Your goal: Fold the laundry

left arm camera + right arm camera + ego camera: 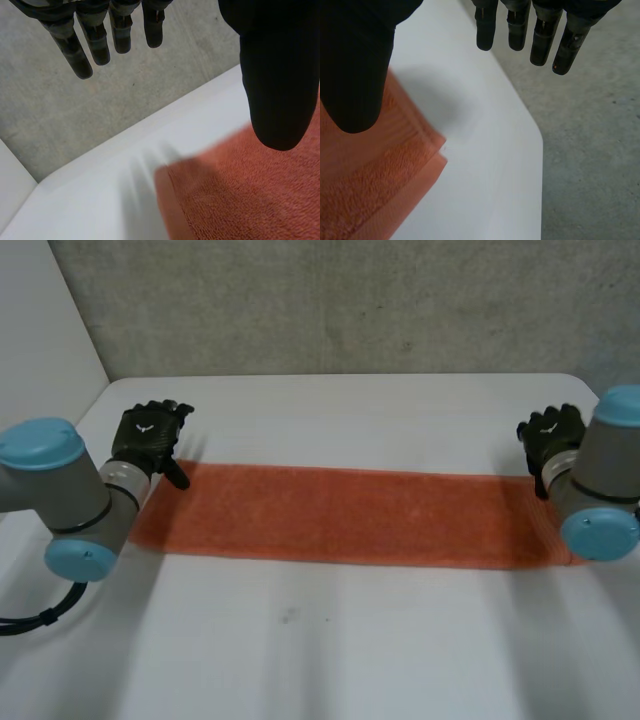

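Towel point(340, 515), orange and folded into one long strip, lies flat across the white bench point(330, 650) in your head view, running from one arm to the other. Your left hand point(150, 435) sits at the strip's far left corner, its thumb pointing down at the edge of the cloth. Your right hand point(550, 435) sits at the far right corner. Both hands are on the side of the strip toward the concrete wall point(330, 300). The left arm point(60, 495) covers part of the strip's left end, and the right arm point(600, 485) covers part of its right end.

In your left wrist view, the left hand is spread wide and holds nothing. Its fingers point(82, 50) are straight and reach out over the bench point(90, 200) toward grey concrete point(60, 115). The thumb point(277, 90) hangs over the end of the towel point(240, 195), clear of the cloth.

In your right wrist view, the right hand is likewise wide, gripping nothing. Its fingers point(545, 40) are straight, with the edge of the bench point(490, 150) and grey concrete point(590, 150) beyond them. Its thumb point(355, 75) hangs over the towel point(370, 185). The towel's corner lies near the thumb, and there you see stacked layers with hemmed edges, slightly offset from one another.
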